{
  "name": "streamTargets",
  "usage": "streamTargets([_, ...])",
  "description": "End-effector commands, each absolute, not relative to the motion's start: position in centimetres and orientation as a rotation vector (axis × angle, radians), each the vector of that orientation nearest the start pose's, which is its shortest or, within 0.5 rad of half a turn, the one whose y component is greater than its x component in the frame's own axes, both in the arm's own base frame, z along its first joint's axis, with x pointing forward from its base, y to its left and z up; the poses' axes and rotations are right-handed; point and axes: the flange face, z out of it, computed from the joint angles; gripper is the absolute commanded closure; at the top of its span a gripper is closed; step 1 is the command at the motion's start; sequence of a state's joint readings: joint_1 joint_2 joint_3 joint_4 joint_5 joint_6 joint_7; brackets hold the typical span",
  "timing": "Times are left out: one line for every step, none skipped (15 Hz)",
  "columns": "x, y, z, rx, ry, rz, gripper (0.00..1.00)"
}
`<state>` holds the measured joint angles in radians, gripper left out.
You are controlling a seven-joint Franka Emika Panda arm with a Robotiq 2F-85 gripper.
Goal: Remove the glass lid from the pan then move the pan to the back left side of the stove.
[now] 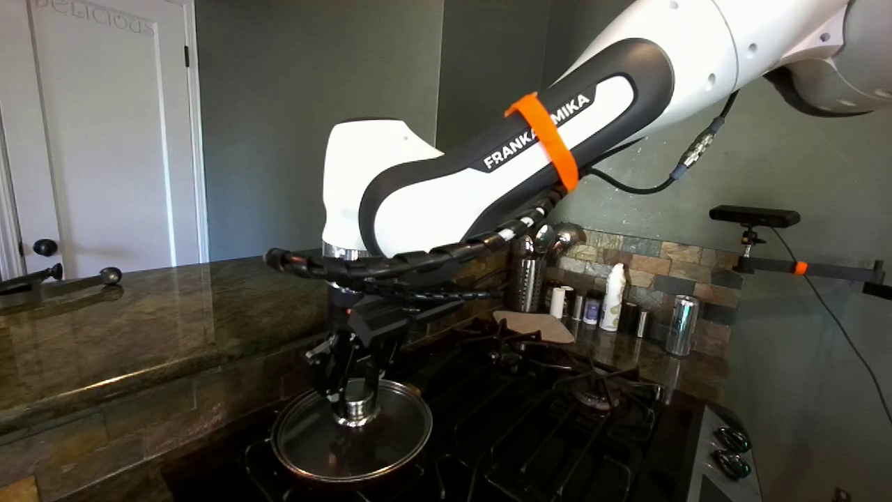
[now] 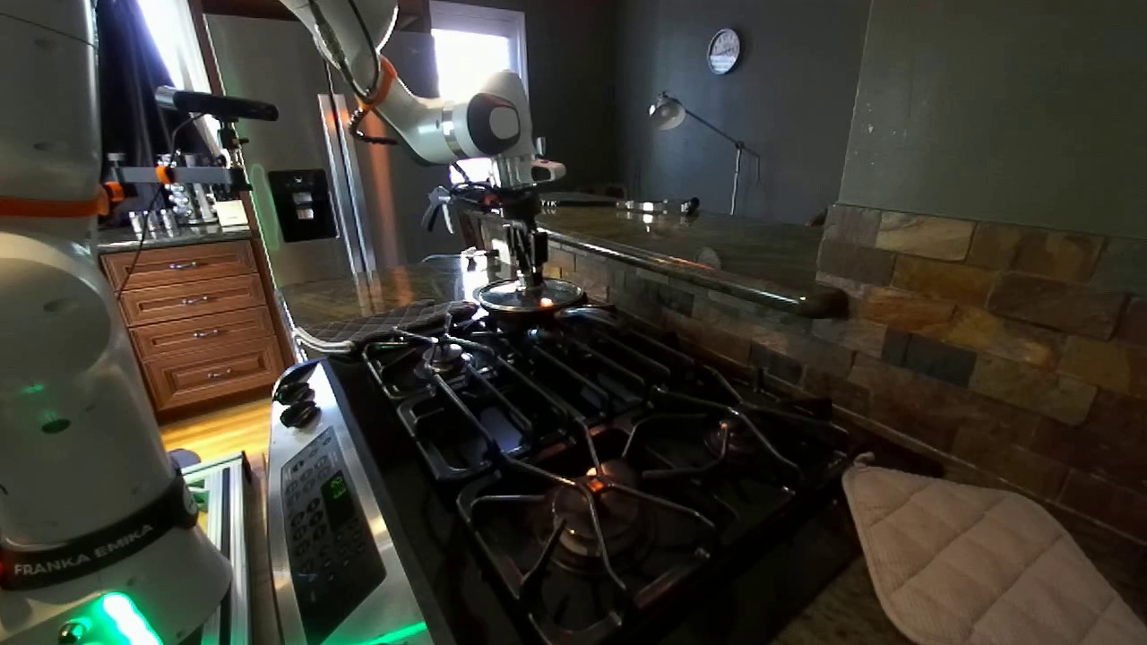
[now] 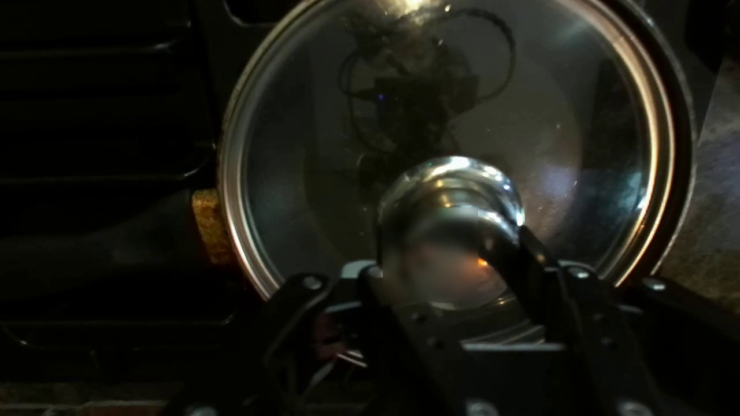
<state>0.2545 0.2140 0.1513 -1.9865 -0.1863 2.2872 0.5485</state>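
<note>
**Glass lid (image 1: 361,450) gripped from above; straight up looks the way off**

The gripper (image 1: 358,403) points down over the pan (image 1: 373,482), and its fingers (image 3: 532,277) are clamped on the lid's knob (image 3: 448,225), one at either side. This is the relation that counts: the knob lies directly below the arm's end, between the fingers, so the coming lift probably asks for a plain upward pull. The knob is round and has no long axis to line up with. How far down it the fingers reach is too blurred to tell; a shallow hold could let the lid tip.

The lid lies flat on the pan, with no gap to be seen. The pan stands on the stove (image 2: 538,403), close beside the tiled wall (image 1: 160,401).

In the wrist view, what looks like the pan's dark handle (image 3: 127,245) runs off sideways, roughly along the line on which the fingers close. Gripping it later would likely need the gripper turned.
</note>
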Motion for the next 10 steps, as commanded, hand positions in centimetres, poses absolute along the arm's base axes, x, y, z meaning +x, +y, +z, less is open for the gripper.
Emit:
streamTargets([56.0, 23.6, 36.7, -3.196, 0.052, -0.205, 0.76])
streamTargets([56.0, 23.5, 36.8, -3.192, 0.056, -0.208, 0.76])
streamTargets([56.0, 23.4, 37.1, -3.187, 0.061, -0.216, 0.76])
streamTargets([55.9, 23.4, 37.6, -3.171, 0.078, -0.224, 0.76])
streamTargets([55.7, 23.3, 38.0, -3.159, 0.089, -0.233, 0.76])
streamTargets([55.6, 23.2, 38.4, -3.150, 0.100, -0.239, 0.76])
streamTargets([55.4, 23.2, 38.9, -3.139, 0.113, -0.253, 0.76])
streamTargets([55.3, 23.1, 39.2, -3.134, 0.130, -0.265, 0.76])
streamTargets([55.1, 23.1, 39.7, -3.128, 0.141, -0.277, 0.76])
streamTargets([55.0, 23.2, 40.1, -3.124, 0.161, -0.292, 0.76])
